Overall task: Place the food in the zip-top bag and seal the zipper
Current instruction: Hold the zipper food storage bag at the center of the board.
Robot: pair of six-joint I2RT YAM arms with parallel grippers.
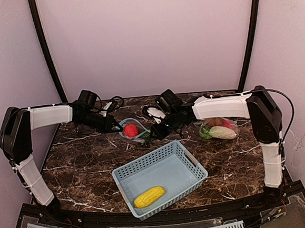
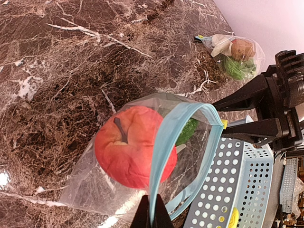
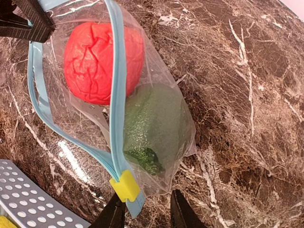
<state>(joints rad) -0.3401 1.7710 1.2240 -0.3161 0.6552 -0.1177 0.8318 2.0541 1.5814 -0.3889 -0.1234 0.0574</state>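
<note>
At mid-bench, we saw the left gripper clenched on the blue zipper rim of the zip-top bag. The bag held the red apple and the dark green round fruit. The right gripper stood partly apart, straddling the yellow slider; its fingers were cut off. The yellow corn lay in the basket.

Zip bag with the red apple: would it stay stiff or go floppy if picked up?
Likely floppy: the bag is thin film, wrinkled around the apple. Lifted by its blue zipper rim, it would probably sag, apple and green fruit sliding toward the lowest corner.
</note>
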